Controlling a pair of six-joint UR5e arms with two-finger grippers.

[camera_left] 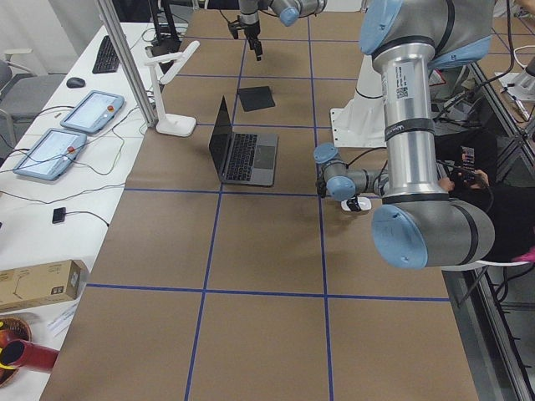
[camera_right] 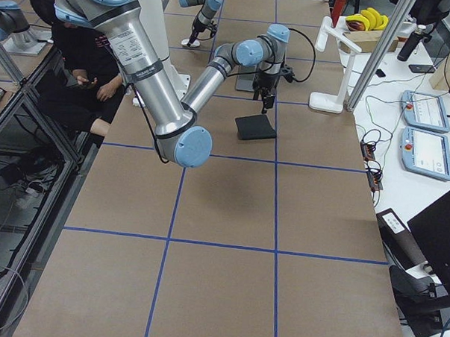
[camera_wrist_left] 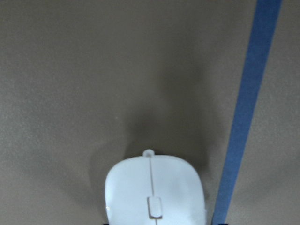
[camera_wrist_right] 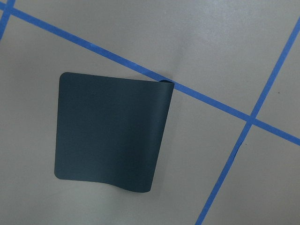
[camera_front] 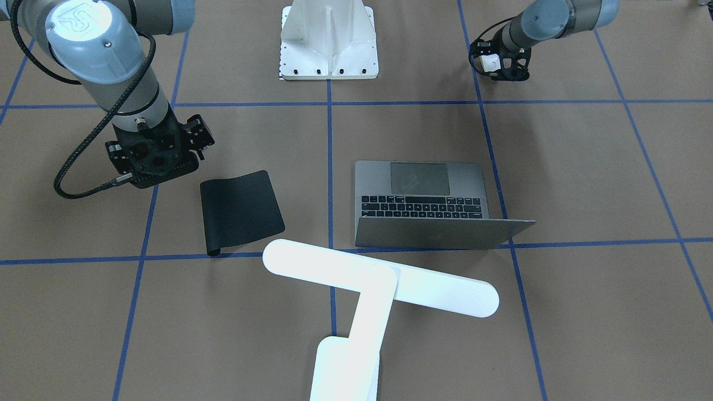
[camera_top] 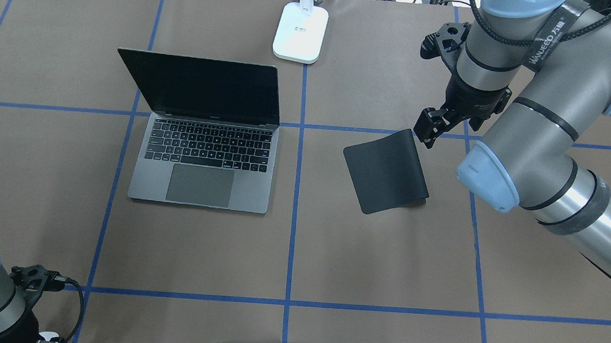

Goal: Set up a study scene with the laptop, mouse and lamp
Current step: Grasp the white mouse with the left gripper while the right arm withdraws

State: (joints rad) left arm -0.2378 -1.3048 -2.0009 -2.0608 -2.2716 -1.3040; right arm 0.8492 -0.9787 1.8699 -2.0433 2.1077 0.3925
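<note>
The dark-grey laptop point(camera_top: 203, 170) stands open left of the table's middle, right of it in the front view point(camera_front: 423, 192). The white lamp stands behind it, its base point(camera_top: 300, 31) at the far edge and its bar head point(camera_front: 379, 278) over its base. My left gripper point(camera_front: 497, 65) is at the near left corner, closing on the white mouse point(camera_front: 490, 62), which fills the bottom of the left wrist view point(camera_wrist_left: 154, 192) just above the brown table. My right gripper point(camera_top: 429, 133) hangs open and empty over the far right corner of the black mouse pad point(camera_top: 386, 172).
The mouse pad point(camera_wrist_right: 112, 131) lies flat with one edge curled up by a blue tape line. The white ribbed pedestal point(camera_front: 328, 42) stands at the robot's side, between the arms. Monitors, tablets and cables lie on the side desk point(camera_left: 67, 134).
</note>
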